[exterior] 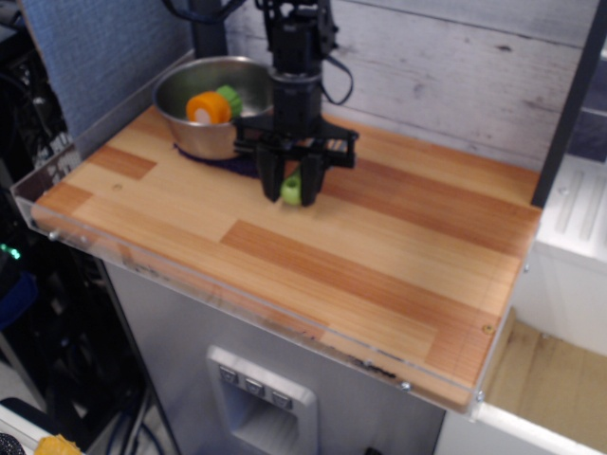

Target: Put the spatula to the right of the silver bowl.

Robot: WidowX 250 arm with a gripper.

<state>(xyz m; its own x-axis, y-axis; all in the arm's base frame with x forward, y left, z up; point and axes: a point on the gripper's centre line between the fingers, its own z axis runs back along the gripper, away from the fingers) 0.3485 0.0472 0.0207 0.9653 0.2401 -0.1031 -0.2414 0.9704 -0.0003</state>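
A wooden bench point(379, 256) of light and reddish planks fills the middle of the frame, with a clear acrylic guard point(57, 166) along its left and front edges. In the upper left, an orange-and-green toy vegetable point(211, 104) sits high near the back, and a dark purple-blue cloth point(242, 163) shows at the bench's rear. A whitewashed plank wall point(455, 66) runs behind, with a blue-grey fabric panel point(104, 57) at upper left. Below the bench, a grey cabinet carries a three-button panel point(251, 387).
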